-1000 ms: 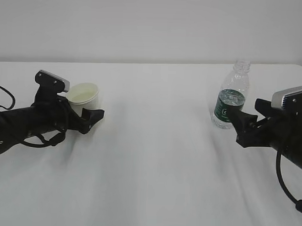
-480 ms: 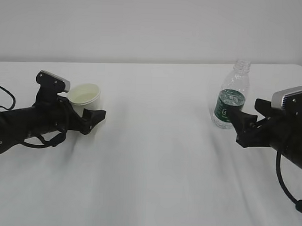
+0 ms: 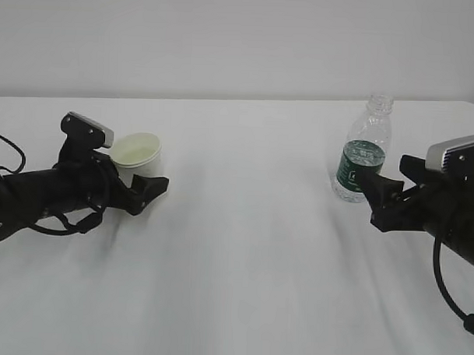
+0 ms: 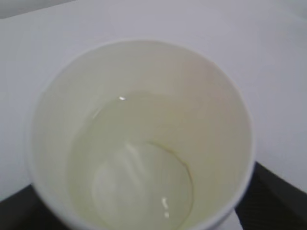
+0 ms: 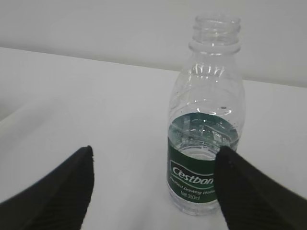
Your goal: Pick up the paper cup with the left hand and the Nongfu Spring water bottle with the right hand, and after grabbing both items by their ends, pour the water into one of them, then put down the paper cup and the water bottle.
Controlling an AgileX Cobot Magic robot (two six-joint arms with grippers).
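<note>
Water is seen pooled in the paper cup at left of the exterior view, which stands upright on the table. The left hand is spread wide around it, open. The Nongfu Spring water bottle is stood upright at right, unmoved, between the right hand fingers, held apart and clear of it.

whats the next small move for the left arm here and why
Probably close the left gripper on the paper cup: the cup already holds water, appears set on the table, and the jaws stand open around it.
</note>
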